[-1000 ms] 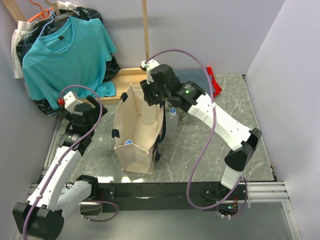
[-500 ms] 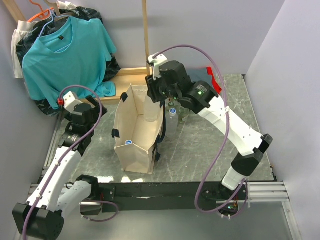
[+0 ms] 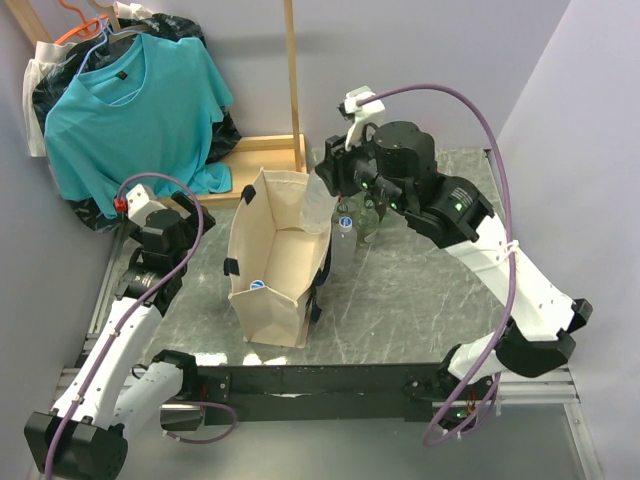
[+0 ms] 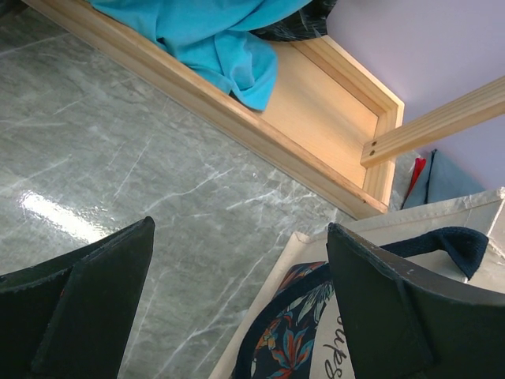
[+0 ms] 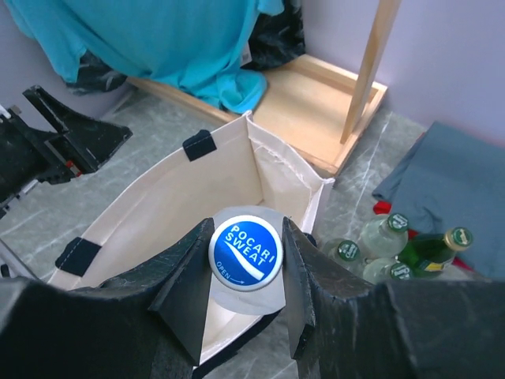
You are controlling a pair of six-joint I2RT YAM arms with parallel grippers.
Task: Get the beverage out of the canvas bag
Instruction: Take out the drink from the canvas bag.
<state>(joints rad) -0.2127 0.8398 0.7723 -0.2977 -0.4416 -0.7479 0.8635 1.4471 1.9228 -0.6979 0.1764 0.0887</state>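
The beige canvas bag (image 3: 262, 305) stands open in the middle of the table; it also shows in the right wrist view (image 5: 150, 193). My right gripper (image 5: 245, 264) is shut on a clear beverage bottle with a blue Pocari Sweat cap (image 5: 245, 253). It holds the bottle (image 3: 318, 203) above the bag's far right rim. A second blue cap (image 3: 257, 285) shows inside the bag near its front. My left gripper (image 4: 237, 304) is open and empty over the table at the bag's left side, above the bag's floral print (image 4: 316, 335).
Several green-capped bottles (image 5: 388, 227) stand on the table just right of the bag (image 3: 358, 222). A wooden frame (image 3: 292, 80) with a teal shirt (image 3: 130, 100) stands at the back left. A grey cloth (image 5: 450, 189) lies at the back right.
My right arm has risen and swung right and back, lifting the bottle up out of the bag's far end. The left arm has not moved.
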